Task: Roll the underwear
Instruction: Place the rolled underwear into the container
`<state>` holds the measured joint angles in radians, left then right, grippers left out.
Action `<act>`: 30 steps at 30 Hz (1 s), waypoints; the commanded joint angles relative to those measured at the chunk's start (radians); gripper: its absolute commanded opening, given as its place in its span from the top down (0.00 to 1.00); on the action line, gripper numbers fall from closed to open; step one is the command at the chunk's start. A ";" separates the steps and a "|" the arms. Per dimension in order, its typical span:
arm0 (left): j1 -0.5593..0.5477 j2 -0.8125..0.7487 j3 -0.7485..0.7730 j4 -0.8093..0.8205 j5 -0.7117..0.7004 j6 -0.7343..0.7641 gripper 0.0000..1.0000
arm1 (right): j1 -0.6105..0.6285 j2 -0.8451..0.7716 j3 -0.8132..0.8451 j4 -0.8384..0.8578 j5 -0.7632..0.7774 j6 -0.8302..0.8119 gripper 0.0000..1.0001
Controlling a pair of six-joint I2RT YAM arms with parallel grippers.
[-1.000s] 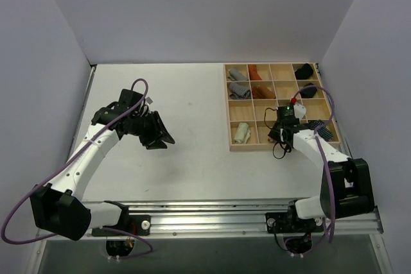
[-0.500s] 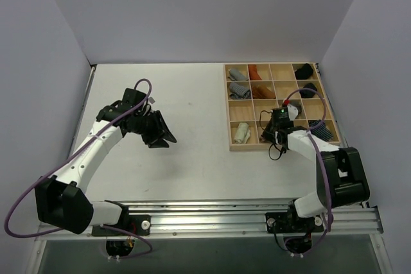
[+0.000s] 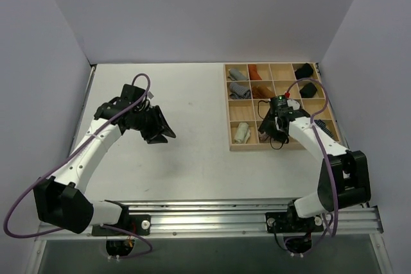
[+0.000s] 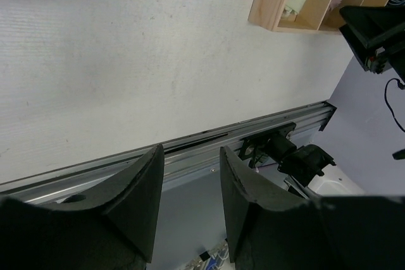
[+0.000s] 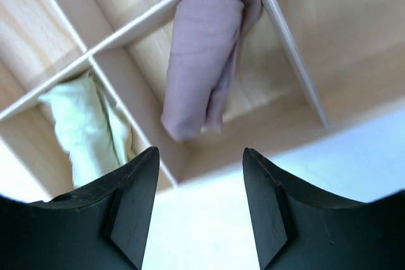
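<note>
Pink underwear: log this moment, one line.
pink underwear: rolled, in tray compartment | yellow-green underwear: rolled, next compartment | right fingers: open above pink | left fingers: open

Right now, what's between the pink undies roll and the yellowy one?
A thin wooden divider stands between them, with the pink roll and the yellow-green roll in neighbouring compartments. The right wrist view shows it.

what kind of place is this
Probably a robot lab bench: two arms bolted to a metal rail, a white table inside plain walls, a wooden tray of rolled clothes.
</note>
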<state>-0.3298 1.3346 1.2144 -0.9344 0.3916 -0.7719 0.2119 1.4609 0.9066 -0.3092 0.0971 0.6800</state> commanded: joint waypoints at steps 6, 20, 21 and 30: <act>0.011 -0.081 0.148 0.017 -0.004 -0.016 0.50 | 0.030 -0.273 0.175 -0.449 -0.022 0.015 0.48; 0.017 -0.256 0.582 0.043 -0.128 0.091 0.06 | 0.218 -0.395 0.696 -0.396 -0.086 -0.102 0.00; 0.017 -0.282 0.586 0.043 -0.132 0.091 0.06 | 0.218 -0.402 0.709 -0.392 -0.091 -0.118 0.00; 0.017 -0.457 0.436 0.138 -0.126 0.060 0.06 | 0.218 -0.553 0.657 -0.249 -0.212 -0.112 0.00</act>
<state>-0.3187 0.8970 1.7031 -0.8631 0.2771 -0.7189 0.4271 0.9443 1.5909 -0.6312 -0.0666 0.5816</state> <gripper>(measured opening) 0.940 0.996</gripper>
